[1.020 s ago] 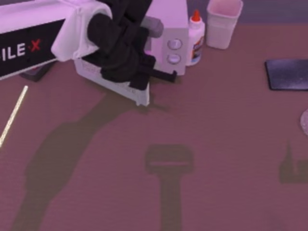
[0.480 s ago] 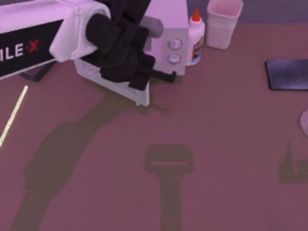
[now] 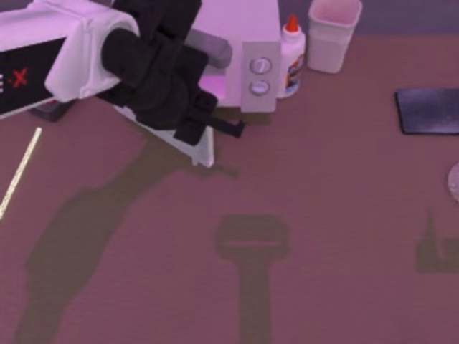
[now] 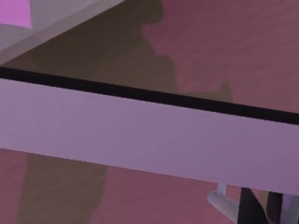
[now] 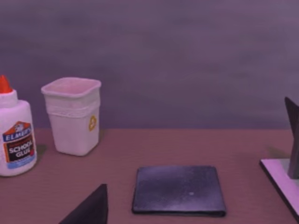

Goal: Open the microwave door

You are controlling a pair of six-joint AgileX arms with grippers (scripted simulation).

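Brown tabletop (image 3: 323, 215) runs under everything, with a dull purple wall behind it in the right wrist view. My left pincer (image 3: 215, 127) sits at the free edge of the microwave door (image 3: 203, 149), at the top view's upper left; whether its fingers are apart or clamped on the door I cannot tell, since the black wrist hides them. Compared with half a second ago, the door has swung further out from the microwave (image 3: 237, 43), and a lit pink cavity now shows beside the two silver knobs, so I judge the opening well under way but not finished. My right pincer (image 5: 196, 205) idles over the right side, fingers apart. Counted: one microwave, one door, one glue bottle (image 3: 290, 57), one white cup (image 3: 332, 34), one dark pad (image 3: 429, 111)
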